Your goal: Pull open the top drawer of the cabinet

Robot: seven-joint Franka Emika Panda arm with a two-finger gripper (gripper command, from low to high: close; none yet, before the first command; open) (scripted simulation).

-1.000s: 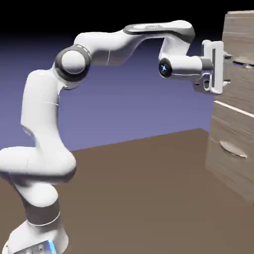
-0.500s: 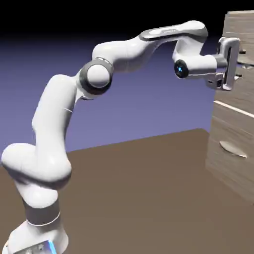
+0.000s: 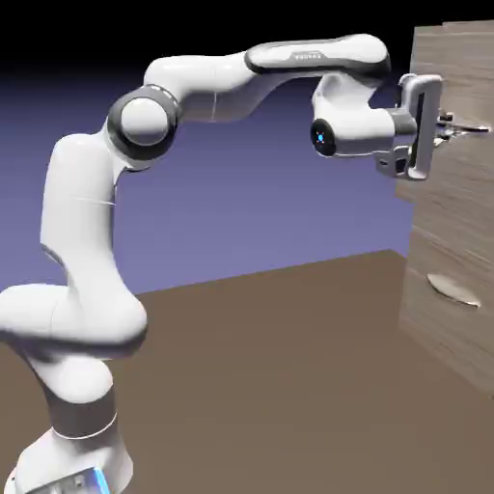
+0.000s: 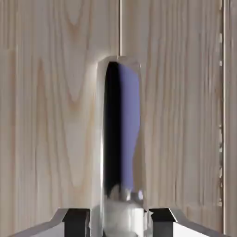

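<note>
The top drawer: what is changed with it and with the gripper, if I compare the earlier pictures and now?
The top drawer has come out, toward the exterior view's left. The gripper reached its handle, closed on it and moved back left. The lower drawer stayed shut.

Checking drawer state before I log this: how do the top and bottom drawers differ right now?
Top drawer stands pulled out; bottom drawer sits further back. Gripper is shut on the top drawer's handle; the bottom's is untouched. Both: wood-grain front, silver handle.
</note>
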